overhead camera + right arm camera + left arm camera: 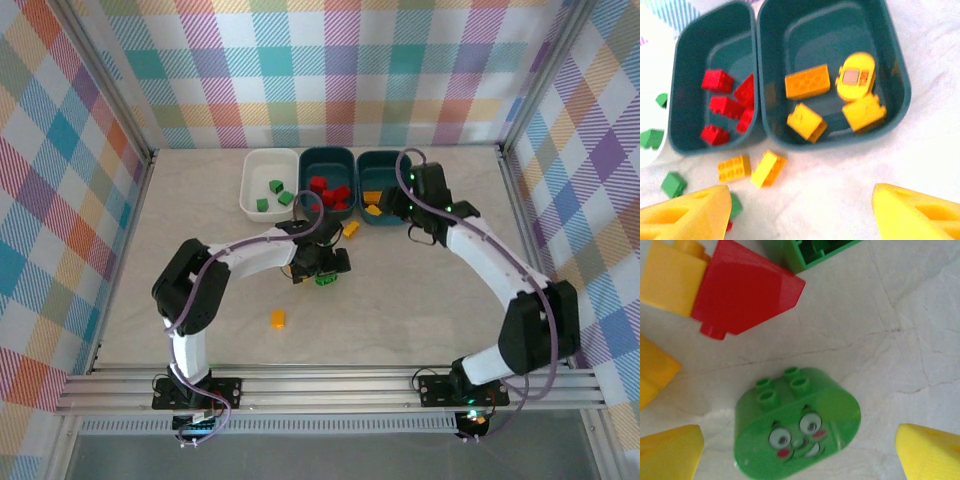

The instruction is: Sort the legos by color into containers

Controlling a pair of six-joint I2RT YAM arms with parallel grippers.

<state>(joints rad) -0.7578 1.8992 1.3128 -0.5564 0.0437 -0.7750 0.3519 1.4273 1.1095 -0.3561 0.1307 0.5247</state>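
Observation:
A green rounded lego with a smiling face lies on the table between the yellow fingers of my open left gripper, which hovers low over a small cluster. A red lego, a yellow lego and another green lego lie just beyond it. My right gripper is open and holds nothing, in front of the right teal tub, which holds several orange and yellow legos. The middle teal tub holds red legos. The white tub holds green ones.
Two yellow legos and a green one lie on the table just in front of the teal tubs. A lone orange lego sits nearer the arm bases. Checked walls and a metal frame bound the table.

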